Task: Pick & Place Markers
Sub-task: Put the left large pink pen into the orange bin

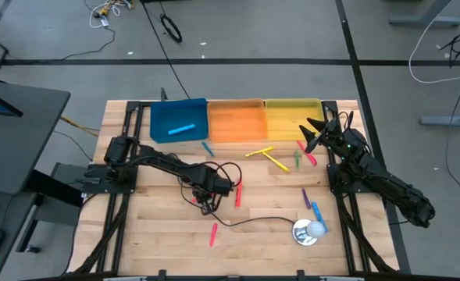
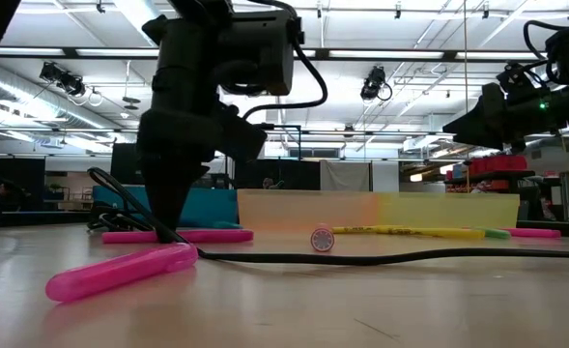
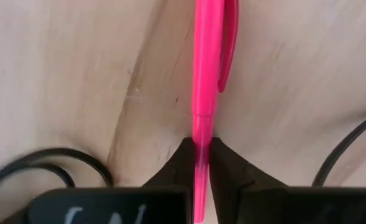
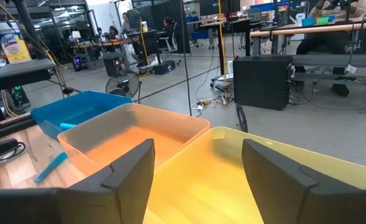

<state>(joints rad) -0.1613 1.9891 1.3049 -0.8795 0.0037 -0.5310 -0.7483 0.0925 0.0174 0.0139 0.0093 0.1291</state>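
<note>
Two dark jointed arms, wedge-shaped black jaws

Grey concrete floor (image 1: 292, 31) surrounds the wooden table (image 1: 159, 234), crossed by dark seams; loose cables (image 1: 111, 9) lie on it; a dark desk (image 1: 15, 133) stands beside the table; beyond, an open workshop with desks (image 4: 307, 28), a black computer tower (image 4: 260, 81), a floor fan (image 4: 125, 84), ceiling strip lights (image 2: 139, 14) and hanging fixtures.

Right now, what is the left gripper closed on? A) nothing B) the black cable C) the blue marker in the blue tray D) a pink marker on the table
D: the left wrist view shows the left gripper pinching the pink marker, which lies on the table.
</note>
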